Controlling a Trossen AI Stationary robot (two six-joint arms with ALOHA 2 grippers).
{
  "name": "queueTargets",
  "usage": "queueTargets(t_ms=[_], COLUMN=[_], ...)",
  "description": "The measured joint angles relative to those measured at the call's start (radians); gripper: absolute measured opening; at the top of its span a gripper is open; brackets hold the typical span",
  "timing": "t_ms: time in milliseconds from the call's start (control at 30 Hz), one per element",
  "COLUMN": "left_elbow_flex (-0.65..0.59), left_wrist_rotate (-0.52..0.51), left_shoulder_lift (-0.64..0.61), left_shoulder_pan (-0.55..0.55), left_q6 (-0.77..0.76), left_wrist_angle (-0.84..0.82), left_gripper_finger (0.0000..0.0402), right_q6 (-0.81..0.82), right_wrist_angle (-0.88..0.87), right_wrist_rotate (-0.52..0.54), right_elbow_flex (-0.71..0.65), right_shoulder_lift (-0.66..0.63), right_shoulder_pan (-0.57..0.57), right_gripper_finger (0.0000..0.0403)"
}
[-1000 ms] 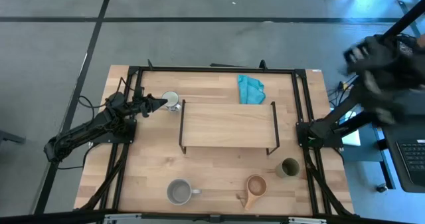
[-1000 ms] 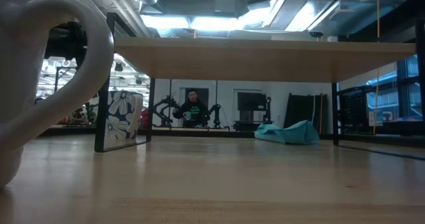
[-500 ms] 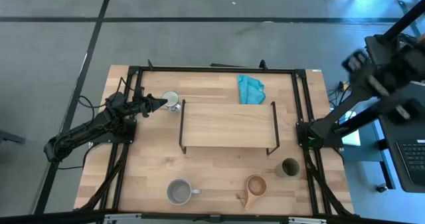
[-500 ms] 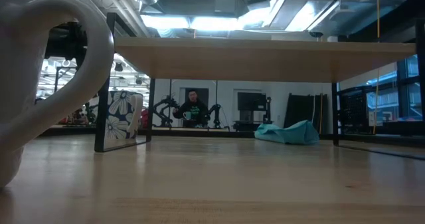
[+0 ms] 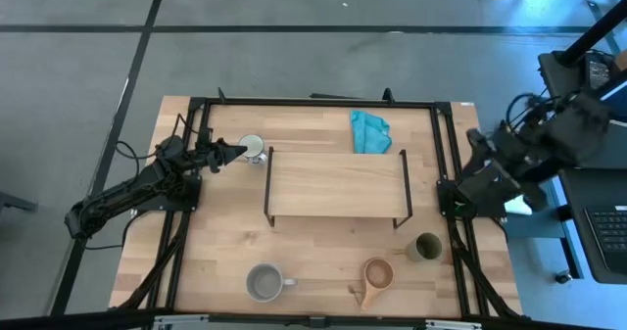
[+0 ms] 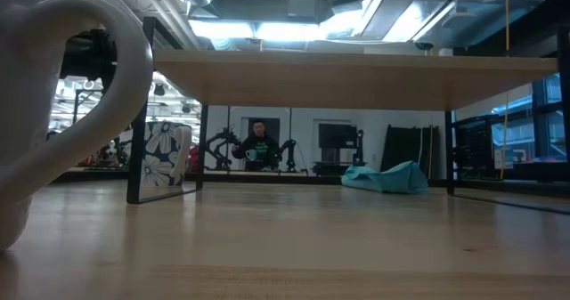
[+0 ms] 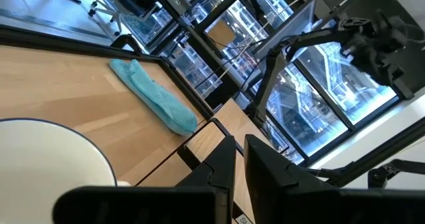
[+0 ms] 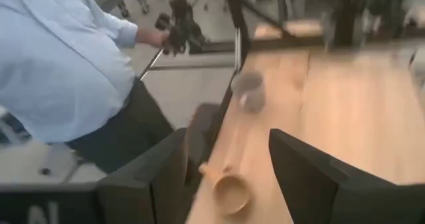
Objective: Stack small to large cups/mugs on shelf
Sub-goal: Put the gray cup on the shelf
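Four cups: none on the shelf [image 5: 335, 181] yet.
White cup [image 5: 252, 147]: near the far left corner of the table [image 5: 216, 252], just beside the shelf's left end.
Left tool [image 5: 239, 153]: nearly closed near the white cup, not gripping it; unmoved over the last second.
Grey mug [image 5: 264, 282]: near edge, left of centre.
Wooden cup [image 5: 376, 275]: near edge, right of centre.
Olive cup [image 5: 427, 247]: toward the near right corner.
Right tool [image 5: 477, 140]: fingers wide apart, holding nothing, off the table's right edge.
Change: right arm swings down toward the right edge, from out beyond the table.
Meaning: stacking not begun; right arm probably heading for the near-edge cups.
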Motion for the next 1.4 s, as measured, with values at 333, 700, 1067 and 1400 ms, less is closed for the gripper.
queueTargets(t_ms=[333, 700, 1067, 1400], left_elbow_flex=[0.0, 0.0, 0.0, 0.0], left_wrist_rotate=[0.0, 0.001, 0.007, 0.008], left_shoulder_lift=[0.0, 0.0, 0.0, 0.0], left_shoulder_pan=[0.0, 0.0, 0.0, 0.0], left_q6=[0.0, 0.0, 0.0, 0.0], left_wrist_angle=[0.0, 0.0, 0.0, 0.0], left_gripper_finger=[0.0027, 0.0027, 0.0027, 0.0027], right_q6=[0.565, 0.825, 0.825, 0.826], right_wrist_angle=[-0.163, -0.047, 0.213, 0.381], right_wrist_rotate=[-0.203, -0.254, -0.221, -0.22], right_elbow_flex=[-0.292, -0.591, -0.779, -0.812], right_shoulder_lift=[-0.09, -0.233, -0.232, -0.227], right_shoulder_pan=[0.002, 0.0, 0.0, 0.0], right_gripper_finger=[0.0213, 0.0213, 0.0213, 0.0213])
